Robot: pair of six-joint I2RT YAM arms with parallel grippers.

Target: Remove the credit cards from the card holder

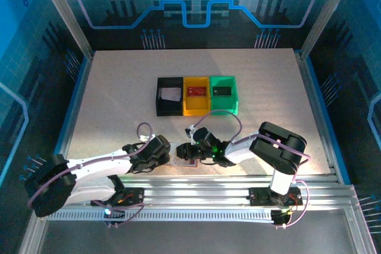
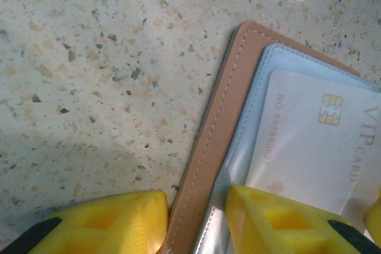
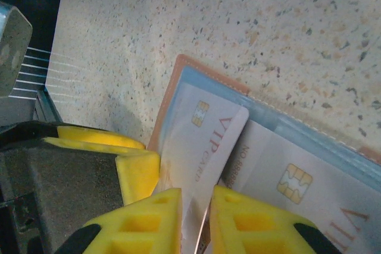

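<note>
Low, right gripper (image 3: 196,206) tight on one credit card (image 3: 202,141); left gripper (image 2: 193,206) agape astride card holder (image 2: 220,117) rim.

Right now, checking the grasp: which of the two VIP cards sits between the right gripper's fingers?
The tilted card, its corner overlapping the other card, which lies squarely in the card holder.

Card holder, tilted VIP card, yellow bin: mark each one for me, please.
card holder (image 2: 217,129): left wrist view, on its tan stitched border.
tilted VIP card (image 3: 205,153): right wrist view, on its white face below the chip.
yellow bin (image 1: 196,107): top external view, on its near wall.
</note>
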